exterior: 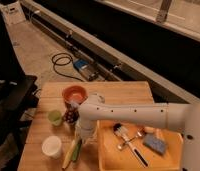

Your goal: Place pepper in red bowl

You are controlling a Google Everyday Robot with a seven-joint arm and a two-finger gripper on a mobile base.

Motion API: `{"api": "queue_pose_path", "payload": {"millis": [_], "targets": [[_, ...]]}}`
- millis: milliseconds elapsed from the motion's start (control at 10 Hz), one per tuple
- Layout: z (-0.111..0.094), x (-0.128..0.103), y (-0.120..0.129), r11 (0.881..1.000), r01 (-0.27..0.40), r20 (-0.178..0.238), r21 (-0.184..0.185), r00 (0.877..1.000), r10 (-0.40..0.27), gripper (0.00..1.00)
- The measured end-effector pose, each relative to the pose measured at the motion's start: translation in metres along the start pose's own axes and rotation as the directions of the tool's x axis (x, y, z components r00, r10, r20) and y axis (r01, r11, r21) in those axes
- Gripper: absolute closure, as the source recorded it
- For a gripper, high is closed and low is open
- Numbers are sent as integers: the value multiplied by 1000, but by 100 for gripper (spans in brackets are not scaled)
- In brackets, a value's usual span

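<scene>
The pepper (77, 149) is a slender dark green piece held just above the wooden table (118, 92), next to a pale yellow elongated item (68, 155). The red bowl (74, 93) stands upright farther back on the table, behind the arm's white elbow. My gripper (81, 135) hangs down from that elbow, holding the pepper's far end. The wrist hides where the gripper meets the pepper.
A light green cup (55, 117) and a dark clustered item (69, 116) stand between bowl and pepper. A white cup (52, 146) is left of the pepper. An orange tray (109, 159) with a brush (122, 131), sponge (154, 144) and utensils is on the right. The floor and a cable lie beyond the table.
</scene>
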Motion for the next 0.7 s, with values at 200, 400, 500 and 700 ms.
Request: {"api": "queue_pose_path", "payload": {"millis": [200,400,500,700], "targets": [[-32,4,-15,994,-7,-19,110,1000,9,100],[-53,21,-31,975,-20,-23,222,999,26,100],[-62,33,-37,959,-30,-20,281,999,37,100],[-88,60,-55,926,-33,-37,377,998,50,100]]}}
